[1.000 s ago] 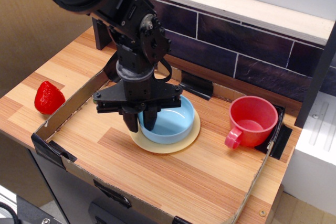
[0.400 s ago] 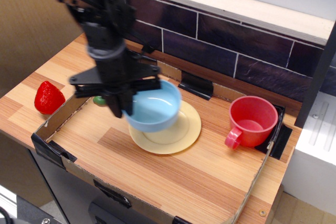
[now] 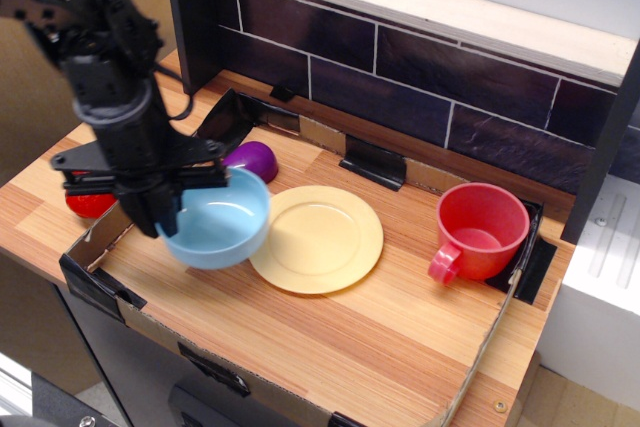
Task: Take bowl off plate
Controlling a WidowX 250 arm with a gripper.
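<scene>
The light blue bowl [image 3: 219, 221] hangs tilted in my gripper [image 3: 160, 215], left of the plate and just above the wooden tabletop inside the cardboard frame. The gripper is shut on the bowl's left rim, one finger inside and one outside. The pale yellow plate [image 3: 322, 238] lies flat and bare in the middle of the table, its left edge partly covered by the bowl. The black arm [image 3: 105, 67] comes down from the upper left.
A red handled cup [image 3: 478, 231] stands at the right. A purple object [image 3: 253, 159] lies behind the bowl. A red strawberry [image 3: 88, 203] sits at the left outside the low cardboard wall [image 3: 95, 247]. A dark tiled wall [image 3: 440, 87] runs along the back.
My gripper lifted the bowl off the plate and carried it left. The plate stayed put and is now bare. The purple object has come into view.
</scene>
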